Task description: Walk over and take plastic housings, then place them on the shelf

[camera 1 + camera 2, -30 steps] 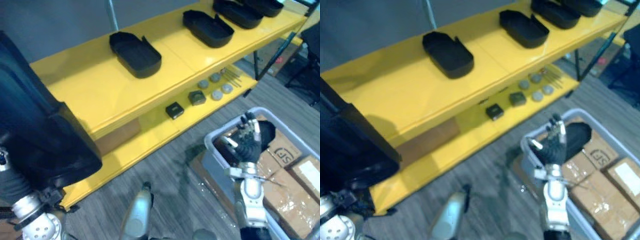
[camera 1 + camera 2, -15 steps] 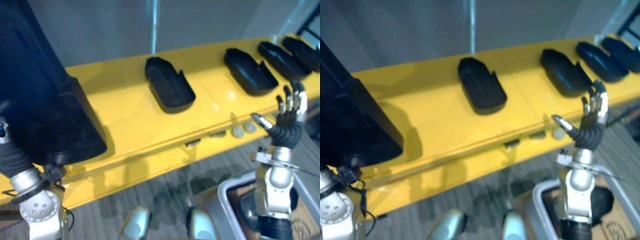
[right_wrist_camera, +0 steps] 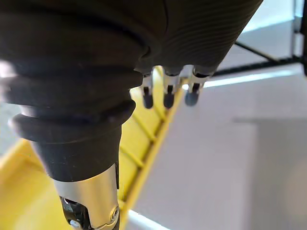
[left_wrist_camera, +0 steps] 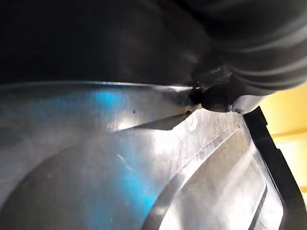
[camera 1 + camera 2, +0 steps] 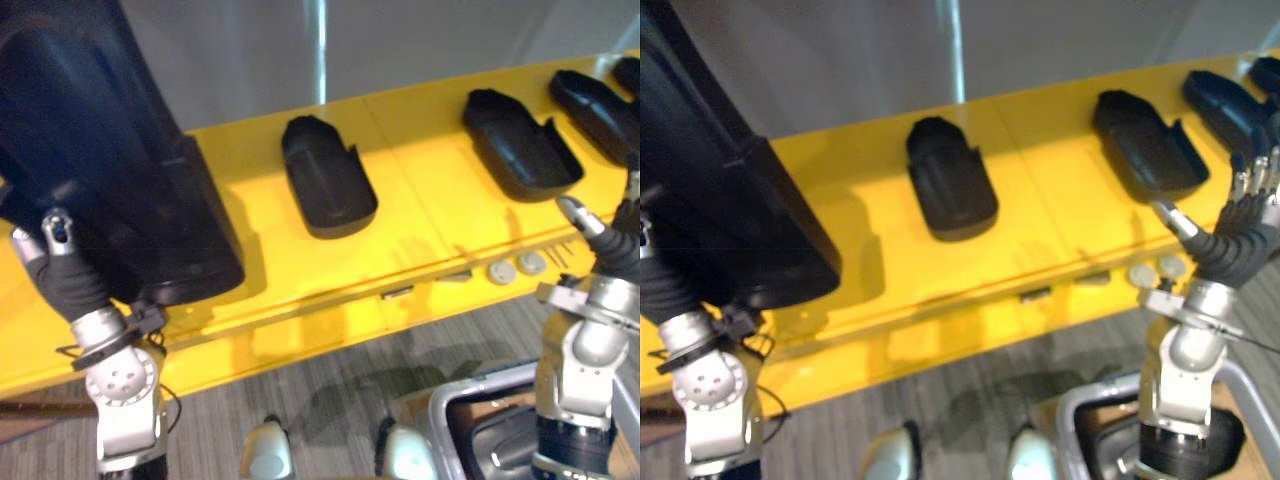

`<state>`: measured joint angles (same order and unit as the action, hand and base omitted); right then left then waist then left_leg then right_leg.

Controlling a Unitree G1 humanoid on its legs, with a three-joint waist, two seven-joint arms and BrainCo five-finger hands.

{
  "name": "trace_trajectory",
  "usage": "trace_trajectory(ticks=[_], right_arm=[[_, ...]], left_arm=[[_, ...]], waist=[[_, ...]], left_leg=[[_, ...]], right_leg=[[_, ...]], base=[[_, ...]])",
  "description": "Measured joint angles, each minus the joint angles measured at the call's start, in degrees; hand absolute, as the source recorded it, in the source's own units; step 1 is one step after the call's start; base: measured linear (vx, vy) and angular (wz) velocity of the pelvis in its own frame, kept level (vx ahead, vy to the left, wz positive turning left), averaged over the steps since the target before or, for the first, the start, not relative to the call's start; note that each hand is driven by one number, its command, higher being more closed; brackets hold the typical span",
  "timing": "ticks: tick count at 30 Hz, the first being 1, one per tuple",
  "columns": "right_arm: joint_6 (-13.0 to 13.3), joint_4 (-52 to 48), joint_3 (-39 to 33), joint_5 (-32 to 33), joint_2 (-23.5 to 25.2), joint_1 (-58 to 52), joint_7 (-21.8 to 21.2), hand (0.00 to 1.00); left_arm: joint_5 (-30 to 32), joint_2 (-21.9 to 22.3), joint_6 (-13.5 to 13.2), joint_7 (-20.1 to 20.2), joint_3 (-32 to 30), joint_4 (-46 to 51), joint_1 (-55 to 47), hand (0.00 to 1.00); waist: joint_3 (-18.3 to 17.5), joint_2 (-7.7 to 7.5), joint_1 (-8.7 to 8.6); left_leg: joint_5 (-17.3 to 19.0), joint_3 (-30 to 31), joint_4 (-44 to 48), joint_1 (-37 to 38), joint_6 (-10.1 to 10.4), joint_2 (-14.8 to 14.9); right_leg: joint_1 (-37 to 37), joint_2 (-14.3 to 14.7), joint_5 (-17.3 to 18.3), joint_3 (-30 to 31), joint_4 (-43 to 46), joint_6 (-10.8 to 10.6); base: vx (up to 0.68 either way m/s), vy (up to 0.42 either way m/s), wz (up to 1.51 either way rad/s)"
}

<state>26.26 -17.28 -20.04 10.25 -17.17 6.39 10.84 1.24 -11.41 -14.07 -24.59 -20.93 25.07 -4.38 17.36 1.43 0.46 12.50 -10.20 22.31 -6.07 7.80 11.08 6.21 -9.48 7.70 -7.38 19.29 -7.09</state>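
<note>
Housing [image 5: 100,150] in grasp of left hand [image 5: 70,285], over left end of shelf [image 5: 420,200]

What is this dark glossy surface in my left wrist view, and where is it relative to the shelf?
Observer: It is a large black plastic housing, carried at the left hand over the left end of the yellow shelf.
Operator: Any housings on it already?
Observer: Yes, several lie on the top level. The nearest housing sits to the right of the carried one, apart from it.
Operator: Is the other hand busy?
Observer: No, the right hand is open and empty, in front of the shelf's right part.
</note>
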Motion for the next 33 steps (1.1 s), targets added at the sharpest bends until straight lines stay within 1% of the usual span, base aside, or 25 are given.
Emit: trace_trajectory(ticks=[1,2,3,4,5,6,8,9,10,11,12,13,14,15,17,18,20,21,23,24,26,28,29,32,33], right_arm=[[0.02,-0.6,-0.09,-0.02,0.0,-0.45,-0.04,0.0],[0.03,-1.58,-0.18,-0.15,0.0,-1.34,-0.15,0.0],[-0.03,-2.3,-0.17,-0.48,0.0,-2.05,-0.18,0.0],[-0.12,-2.5,-0.17,-0.5,0.0,-2.25,-0.25,0.0],[-0.38,-2.61,-0.18,-1.0,0.01,-2.71,-0.38,0.0],[-0.67,-2.61,-0.17,-1.49,0.01,-3.0,-0.44,0.0],[-2.48,-2.72,-0.17,-2.18,0.0,-3.95,-0.86,0.0],[-3.36,-2.71,-0.17,-2.0,-0.06,-4.64,-1.04,0.0],[-4.37,-2.63,-0.26,-1.78,-0.47,-5.65,-1.51,0.0],[-4.53,-2.61,-0.31,-1.61,-0.62,-5.85,-1.74,0.0],[-5.06,-2.53,-0.72,-1.3,-1.23,-6.47,-2.52,0.0],[-5.2,-2.5,-0.98,-0.75,-1.42,-6.65,-2.95,0.0],[-5.3,-2.4,-1.23,0.48,-1.85,-6.77,-3.69,0.0],[-5.32,-2.05,-1.25,1.35,-2.49,-6.84,-4.38,0.0],[-5.37,-1.74,-1.19,1.52,-3.02,-7.5,-5.51,0.0],[-5.37,-1.64,-1.03,2.5,-3.21,-7.87,-6.3,0.0],[-5.37,-0.85,-0.71,2.91,-3.58,-7.73,-7.31,0.0],[-5.38,0.39,-0.3,3.51,-4.02,-7.67,-8.04,0.0],[-5.62,1.27,1.32,4.45,-4.88,-7.41,-8.84,0.0],[-5.74,1.43,1.9,4.8,-5.09,-7.3,-9.08,0.0],[-6.53,2.62,3.92,4.84,-5.98,-6.71,-10.09,0.0],[-6.67,2.7,4.79,4.98,-6.05,-6.11,-10.73,0.0],[-6.74,2.73,5.68,5.18,-6.25,-5.45,-10.87,0.0],[-6.78,3.26,6.89,6.56,-7.11,-4.81,-11.03,0.0],[-6.81,3.4,6.95,7.09,-7.27,-4.7,-11.03,0.0]], left_arm=[[0.08,0.0,1.13,0.19,-0.36,-0.01,-0.03,1.0],[0.64,-0.01,3.29,0.42,-1.28,-0.04,-0.06,1.0],[0.68,-0.03,6.26,1.45,-2.28,-0.06,-0.13,1.0],[0.68,-0.05,7.92,2.42,-3.03,-0.21,-0.14,1.0],[0.42,-0.55,11.22,3.77,-4.0,-0.91,-0.15,1.0],[-0.31,-1.09,12.67,4.42,-4.38,-1.72,-0.23,1.0],[-1.42,-3.49,17.6,6.4,-6.13,-6.2,-0.21,1.0],[-1.84,-5.69,19.93,7.49,-6.88,-11.29,0.03,1.0],[-4.26,-9.14,22.66,8.73,-7.42,-19.67,1.26,1.0],[-4.86,-9.81,23.26,9.05,-7.55,-21.43,1.68,1.0],[-5.89,-12.23,25.34,9.91,-7.73,-27.68,3.62,1.0],[-6.78,-13.23,26.24,10.19,-7.73,-30.27,4.53,1.0],[-8.46,-15.15,27.88,10.89,-7.68,-34.86,6.71,1.0],[-9.56,-16.57,28.93,11.6,-7.53,-38.34,9.11,1.0],[-10.26,-17.98,29.49,12.48,-7.23,-42.01,11.75,1.0],[-10.27,-18.91,29.57,12.73,-6.63,-43.78,13.26,1.0],[-10.3,-20.98,29.93,13.81,-4.55,-47.42,16.37,1.0],[-10.3,-21.9,31.06,14.38,-2.95,-49.56,18.52,1.0],[-10.1,-22.43,31.9,15.56,-1.72,-52.71,21.2,1.0],[-10.02,-22.69,32.12,16.09,-0.99,-54.04,22.23,1.0],[-9.26,-23.81,34.21,18.83,2.36,-58.36,25.86,1.0],[-8.55,-24.31,35.42,20.71,4.16,-60.26,27.84,1.0],[-7.13,-24.35,36.83,22.17,4.68,-60.67,29.05,1.0],[-6.33,-25.11,40.81,24.65,6.58,-62.94,32.83,1.0],[-5.08,-25.95,41.73,25.68,7.16,-63.67,33.56,1.0]], waist=[[0.0,0.0,-0.17],[0.0,-0.01,-0.3],[-0.04,0.05,-0.31],[-0.06,0.1,-0.32],[-0.08,0.1,-0.3],[-0.12,0.09,-0.29],[-0.3,0.13,-0.1],[-1.08,0.54,-0.18],[-2.07,1.05,-0.49],[-2.32,1.13,-0.5],[-3.12,1.55,-0.63],[-3.66,1.64,-1.0],[-4.42,1.75,-1.45],[-4.47,1.67,-1.53],[-5.29,1.48,-1.74],[-5.96,1.39,-2.52],[-5.98,1.36,-3.19],[-6.03,1.32,-3.67],[-6.04,1.31,-4.46],[-6.03,1.32,-4.5],[-6.04,1.31,-4.71],[-6.04,1.31,-5.18],[-6.04,1.31,-5.81],[-6.05,1.29,-6.28],[-6.05,1.28,-6.42]], left_leg=[[0.01,0.01,-0.02,0.03,-0.03,-0.21],[0.07,0.0,-0.03,0.08,-0.18,-0.53],[0.07,0.02,-0.16,0.09,-0.22,-0.8],[0.06,0.02,-0.34,0.1,-0.22,-0.87],[-0.1,0.0,-0.89,0.29,-0.46,-0.93],[-0.2,-0.02,-1.17,0.4,-0.6,-1.04],[-0.71,-0.88,-2.53,1.15,-0.76,-1.54],[-1.04,-1.43,-3.43,1.55,-0.82,-1.66],[-1.47,-2.11,-4.6,2.51,-0.78,-1.88],[-1.51,-2.31,-4.78,2.64,-0.75,-1.88],[-1.58,-2.96,-5.45,3.21,-0.71,-1.85],[-1.71,-3.03,-5.8,3.22,-0.7,-1.88],[-2.0,-3.35,-6.54,3.58,-0.7,-1.95],[-2.16,-4.27,-7.4,4.82,-0.62,-1.93],[-2.25,-5.2,-8.37,6.2,-0.53,-2.03],[-2.49,-5.29,-8.91,6.25,-0.68,-2.21],[-2.89,-5.81,-9.74,6.84,-0.8,-2.54],[-3.32,-6.13,-10.59,7.42,-0.88,-2.79],[-3.6,-6.53,-11.0,7.51,-0.91,-2.85],[-3.6,-6.88,-10.96,7.53,-0.91,-2.84],[-3.67,-7.86,-10.99,7.74,-0.82,-2.66],[-3.69,-8.09,-11.01,7.91,-0.79,-2.67],[-3.71,-8.12,-11.01,7.92,-0.81,-2.67],[-3.71,-8.57,-10.98,7.98,-0.82,-2.7],[-3.72,-8.83,-10.99,7.98,-0.82,-2.7]], right_leg=[[-0.31,0.01,-0.36,0.0,-0.55,-0.11],[-0.84,-0.24,-0.94,-0.02,-1.57,-0.49],[-1.4,-0.43,-1.55,-0.1,-2.64,-0.69],[-1.66,-0.46,-1.89,-0.11,-3.28,-0.75],[-2.25,-0.52,-2.49,-0.2,-4.47,-0.99],[-2.51,-0.55,-2.77,-0.27,-5.07,-1.07],[-2.86,-0.67,-3.5,-0.01,-6.34,-1.17],[-3.03,-0.66,-4.04,0.22,-7.41,-1.22],[-3.39,-0.65,-4.53,0.84,-8.47,-1.33],[-3.39,-0.63,-4.62,0.97,-8.61,-1.31],[-3.48,-0.52,-4.97,1.4,-9.17,-1.34],[-3.49,-0.52,-5.14,1.4,-9.5,-1.3],[-3.52,-0.47,-5.6,1.44,-10.06,-1.14],[-3.98,-0.42,-5.7,1.9,-10.21,-1.15],[-4.46,-0.48,-5.73,2.85,-10.64,-1.2],[-4.44,-0.51,-5.93,2.87,-11.0,-1.21],[-4.37,-0.62,-6.25,3.26,-11.09,-1.19],[-4.39,-0.72,-6.54,3.67,-11.18,-1.2],[-4.35,-0.91,-6.85,4.34,-11.83,-1.34],[-4.29,-0.9,-6.98,4.49,-12.12,-1.38],[-4.19,-0.5,-7.74,5.64,-13.04,-1.41],[-4.2,-0.43,-7.83,5.89,-13.09,-1.44],[-4.2,-0.47,-7.86,5.94,-13.08,-1.47],[-3.98,-0.39,-8.03,6.34,-13.09,-1.47],[-3.8,-0.32,-8.08,6.59,-13.09,-1.45]], base=[[-0.01,0.065,-0.05],[-0.01,0.065,0.04],[-0.01,0.071,0.03],[-0.01,0.066,0.04],[-0.01,0.04,0.03],[-0.01,0.04,-0.02],[0.0,0.03,-0.1],[0.05,0.023,-0.18],[0.06,0.015,-0.17],[0.07,0.014,-0.23],[0.05,0.007,-0.14],[0.06,0.005,-0.14],[0.05,0.004,-0.14],[0.04,0.005,-0.22],[0.03,0.015,-0.23],[0.02,0.012,-0.1],[-0.01,0.012,-0.09],[-0.03,0.016,-0.12],[-0.03,0.012,-0.11],[-0.04,0.006,-0.19],[-0.05,-0.002,-0.23],[-0.03,0.001,-0.1],[-0.02,-0.001,-0.04],[-0.01,0.004,-0.06],[0.0,0.004,-0.09]])
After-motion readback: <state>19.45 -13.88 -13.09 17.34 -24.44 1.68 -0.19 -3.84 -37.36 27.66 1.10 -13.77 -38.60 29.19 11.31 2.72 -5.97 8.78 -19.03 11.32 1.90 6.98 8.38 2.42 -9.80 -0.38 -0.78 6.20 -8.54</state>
